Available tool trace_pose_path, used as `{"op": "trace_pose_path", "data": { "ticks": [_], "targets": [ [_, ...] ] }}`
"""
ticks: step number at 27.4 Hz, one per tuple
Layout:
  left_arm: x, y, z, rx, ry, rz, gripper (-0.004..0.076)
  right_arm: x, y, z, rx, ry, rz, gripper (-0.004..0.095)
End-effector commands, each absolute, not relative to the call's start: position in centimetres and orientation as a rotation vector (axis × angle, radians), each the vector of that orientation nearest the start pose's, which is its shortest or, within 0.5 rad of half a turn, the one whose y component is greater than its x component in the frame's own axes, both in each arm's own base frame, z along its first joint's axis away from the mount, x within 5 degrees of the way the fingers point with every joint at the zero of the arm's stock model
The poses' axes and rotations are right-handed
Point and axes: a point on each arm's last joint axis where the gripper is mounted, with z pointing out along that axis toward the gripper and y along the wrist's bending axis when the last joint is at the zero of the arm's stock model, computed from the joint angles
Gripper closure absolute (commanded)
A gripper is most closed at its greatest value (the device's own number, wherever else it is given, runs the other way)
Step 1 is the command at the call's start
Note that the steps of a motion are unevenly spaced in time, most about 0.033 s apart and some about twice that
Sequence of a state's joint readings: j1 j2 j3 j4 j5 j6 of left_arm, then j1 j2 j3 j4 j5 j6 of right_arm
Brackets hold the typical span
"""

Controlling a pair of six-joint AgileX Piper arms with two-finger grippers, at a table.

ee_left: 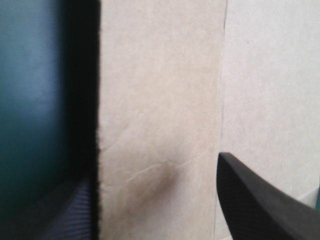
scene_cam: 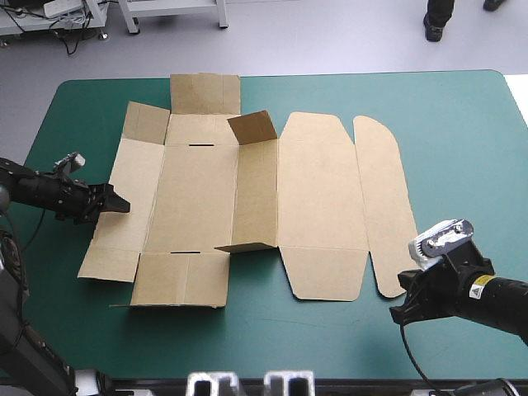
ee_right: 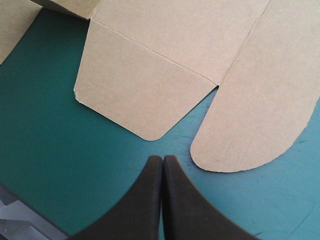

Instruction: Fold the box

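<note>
The brown box (scene_cam: 194,198) lies as a cut sheet spread over the middle of the table. One inner wall (scene_cam: 256,194) stands partly raised, with its small end flap (scene_cam: 252,128) tilted up. My left gripper (scene_cam: 120,203) is at the sheet's left edge. In the left wrist view it is open (ee_left: 155,205), with the box's edge panel (ee_left: 160,100) between its fingers. My right gripper (scene_cam: 402,302) hangs above the cover near the front right and is shut (ee_right: 162,160). Just ahead of it lie the rounded tuck flap (ee_right: 255,115) and the lid's side flap (ee_right: 135,95), both flat.
The teal-green table cover (scene_cam: 462,132) shows all around the sheet, widest to the right of the rounded flap. The table's front edge (scene_cam: 330,375) runs close behind my right gripper. The far edge lies just beyond the box's rear flap (scene_cam: 205,92).
</note>
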State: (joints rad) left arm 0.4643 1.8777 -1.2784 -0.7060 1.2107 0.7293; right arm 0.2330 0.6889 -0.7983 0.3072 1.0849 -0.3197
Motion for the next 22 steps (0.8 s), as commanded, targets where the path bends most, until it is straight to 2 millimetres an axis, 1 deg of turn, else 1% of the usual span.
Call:
{"op": "trace_pose_path", "data": {
  "ticks": [1,2,6,7,8,12,13,17,22],
  "targets": [
    [33.5,8.4,21.8,-0.011,2.785,-0.984,0.0302,9.9,5.0,34.5,-0.590,2.290,0.379,0.0928],
    [33.6,7.9,21.8,-0.019,2.798,-0.991,0.0330,9.9,5.0,34.5,-0.590,2.290,0.379,0.0928],
    [33.9,6.7,21.8,-0.005,2.817,-1.003,0.0380,9.9,5.0,34.5,-0.590,2.290,0.379,0.0928],
    [33.9,6.4,21.8,-0.002,2.821,-1.006,0.0403,9.9,5.0,34.5,-0.590,2.290,0.379,0.0928],
    [34.0,6.1,21.8,-0.006,2.826,-1.010,0.0447,10.0,5.0,34.5,-0.589,2.289,0.379,0.0928],
    [34.0,6.0,21.8,-0.035,2.835,-1.013,0.0689,10.0,5.0,34.5,-0.590,2.289,0.377,0.0928],
    [34.0,6.0,21.9,-0.034,2.834,-1.011,0.0734,10.0,5.0,34.5,-0.590,2.289,0.377,0.0928],
    [34.0,5.9,22.3,-0.039,2.813,-1.022,0.0731,10.0,5.0,34.5,-0.590,2.289,0.377,0.0928],
    [33.8,5.2,23.9,-0.017,2.751,-1.034,0.0731,9.9,5.0,34.5,-0.591,2.292,0.377,0.0928]
  ]
}}
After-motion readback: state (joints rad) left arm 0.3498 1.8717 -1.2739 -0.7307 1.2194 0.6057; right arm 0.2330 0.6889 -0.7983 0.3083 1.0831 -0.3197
